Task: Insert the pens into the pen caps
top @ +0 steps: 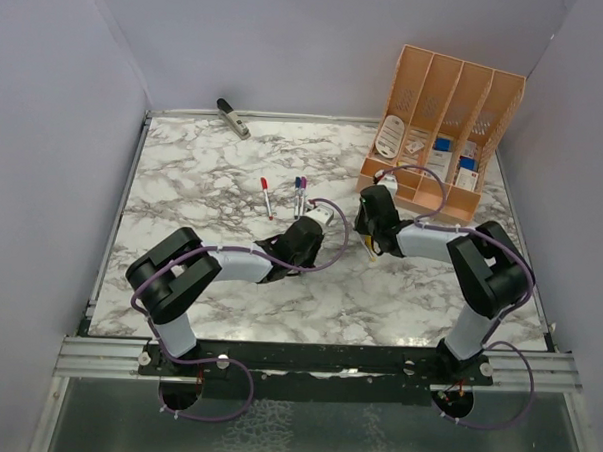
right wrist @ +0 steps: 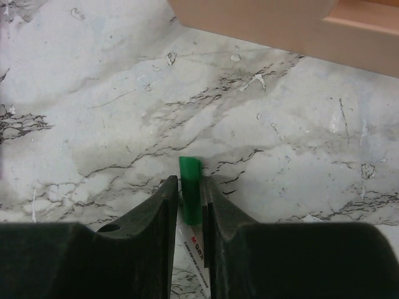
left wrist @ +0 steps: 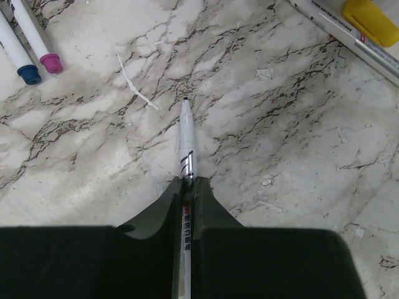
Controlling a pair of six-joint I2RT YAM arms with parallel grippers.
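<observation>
My left gripper (left wrist: 186,182) is shut on a thin white pen (left wrist: 186,140) whose bare dark tip points away from the wrist, above the marble. My right gripper (right wrist: 190,180) is part open around a short green cap (right wrist: 189,168) that sticks out past the fingertips. A white printed barrel (right wrist: 198,252) shows under that cap; I cannot tell if they are joined. In the top view the left gripper (top: 317,222) and right gripper (top: 369,234) face each other at mid-table. Pens with blue (left wrist: 28,73) and magenta (left wrist: 51,63) caps lie to the left, and a yellow-capped pen (left wrist: 369,14) to the right.
A red-capped pen (top: 267,196) lies left of the blue and magenta pair (top: 300,194). An orange file organiser (top: 441,122) stands at the back right, and its base (right wrist: 280,25) is close ahead of the right gripper. A grey clip tool (top: 233,118) lies at the back left.
</observation>
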